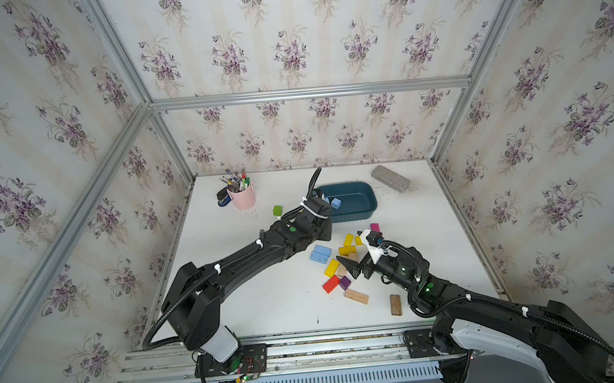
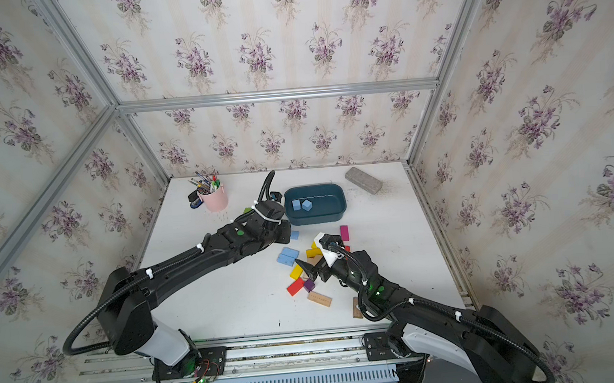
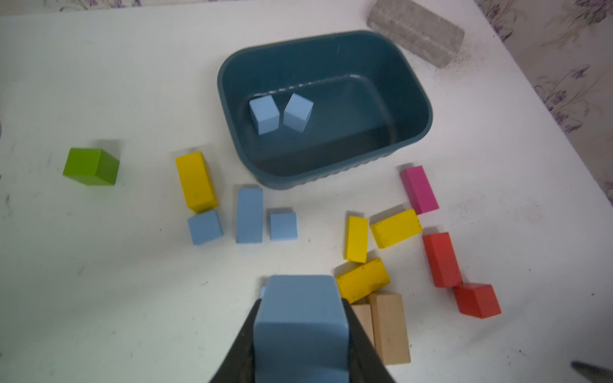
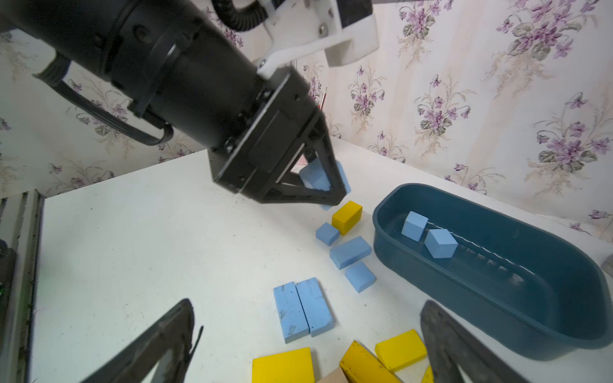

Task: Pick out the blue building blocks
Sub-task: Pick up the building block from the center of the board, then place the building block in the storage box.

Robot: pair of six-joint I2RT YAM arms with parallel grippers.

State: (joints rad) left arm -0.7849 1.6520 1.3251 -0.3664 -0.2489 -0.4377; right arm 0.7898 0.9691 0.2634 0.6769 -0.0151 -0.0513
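Observation:
My left gripper [image 3: 300, 308] is shut on a blue building block [image 3: 300, 318], held above the table just short of the dark teal tub [image 3: 331, 172]. From the right wrist view the held block [image 4: 313, 177] shows between the left gripper's black fingers [image 4: 326, 189]. Two blue cubes [image 3: 264, 113] [image 3: 297, 112] lie in the tub. Three more blue blocks [image 3: 205, 227] [image 3: 249, 215] [image 3: 283, 226] lie beside the tub. Two flat blue bricks [image 4: 303, 310] lie side by side in front of my open right gripper [image 4: 306, 302], which hovers over yellow blocks with nothing held.
Yellow [image 1: 332, 267], red [image 1: 331, 284], purple [image 1: 345, 282], magenta [image 1: 375, 227] and plain wooden [image 1: 356, 297] blocks are scattered in front of the tub [image 1: 355, 215]. A green cube [image 1: 277, 211], a pink pen cup [image 1: 242, 197] and a grey brick [image 1: 390, 178] stand toward the back.

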